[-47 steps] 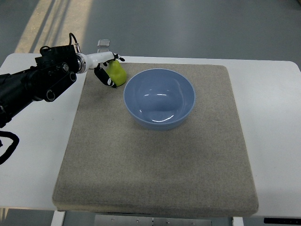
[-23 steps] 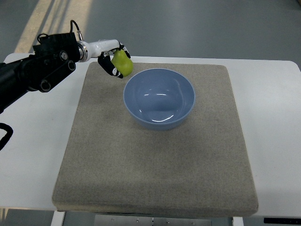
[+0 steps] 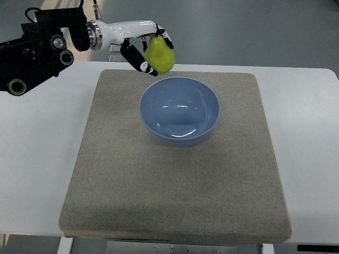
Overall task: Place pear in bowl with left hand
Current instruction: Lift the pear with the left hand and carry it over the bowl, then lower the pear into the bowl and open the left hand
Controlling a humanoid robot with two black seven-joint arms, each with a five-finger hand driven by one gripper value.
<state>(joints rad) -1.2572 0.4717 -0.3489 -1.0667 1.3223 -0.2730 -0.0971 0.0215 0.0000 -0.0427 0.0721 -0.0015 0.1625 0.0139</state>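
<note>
My left hand (image 3: pixel 150 51) is shut on a yellow-green pear (image 3: pixel 160 55) and holds it in the air, above the far left rim of the bowl. The pear hangs stem end up between the black-tipped fingers (image 3: pixel 136 57). The light blue bowl (image 3: pixel 179 110) stands upright and empty on the far half of a grey mat (image 3: pixel 175 185). The black forearm and white wrist come in from the upper left. The right hand is not in view.
The mat lies on a white table (image 3: pixel 37 143) whose far edge runs just behind the hand. Grey floor shows beyond the table. A small clear object (image 3: pixel 113 48) sits behind the wrist at the table's far edge.
The left hand has lifted the pear off the mat's far left corner and carried it up and to the right, towards the bowl. The bowl has not moved.
</note>
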